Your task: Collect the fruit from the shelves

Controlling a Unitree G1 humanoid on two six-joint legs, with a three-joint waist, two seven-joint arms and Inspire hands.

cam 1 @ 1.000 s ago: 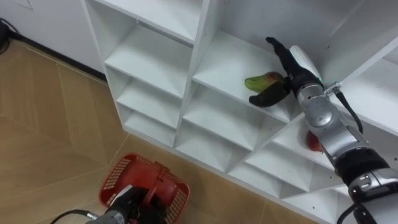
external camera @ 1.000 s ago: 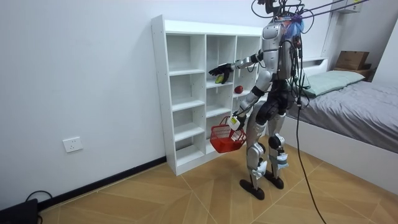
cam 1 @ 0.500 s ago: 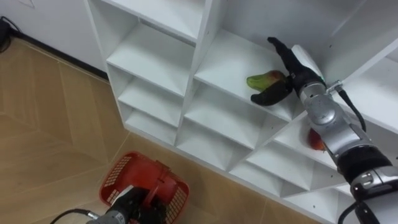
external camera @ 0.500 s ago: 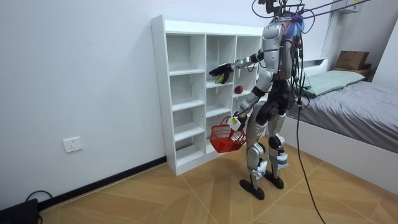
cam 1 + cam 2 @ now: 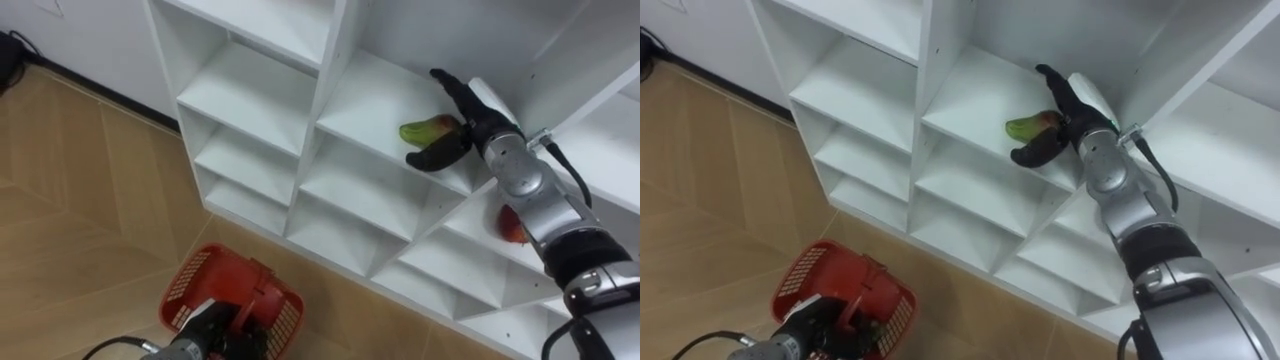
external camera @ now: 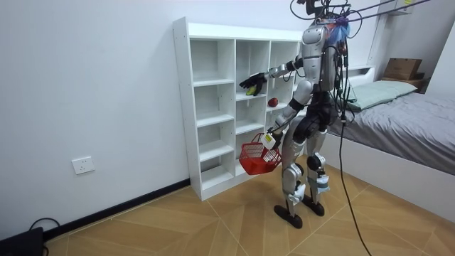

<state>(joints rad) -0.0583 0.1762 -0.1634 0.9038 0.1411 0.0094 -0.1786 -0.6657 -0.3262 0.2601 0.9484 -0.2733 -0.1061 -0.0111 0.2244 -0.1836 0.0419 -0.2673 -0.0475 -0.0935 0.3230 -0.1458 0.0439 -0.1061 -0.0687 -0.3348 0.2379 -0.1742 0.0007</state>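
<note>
Both eye views look steeply down from the robot's head, close to the white shelf unit, with the right hand near and the red basket well below its fingers. The right eye view sits slightly rightward, so everything lies further left. The room view stands well off, facing the shelf front, and shares shelf unit, hand and basket.

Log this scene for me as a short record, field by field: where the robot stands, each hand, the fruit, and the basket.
Robot: standing at the white shelf unit
Right hand: open, reaching around the green-red fruit on a shelf
Left hand: shut on the handle of the red basket, held low
Other fruit: red fruit in a lower compartment, partly hidden by the arm
</note>
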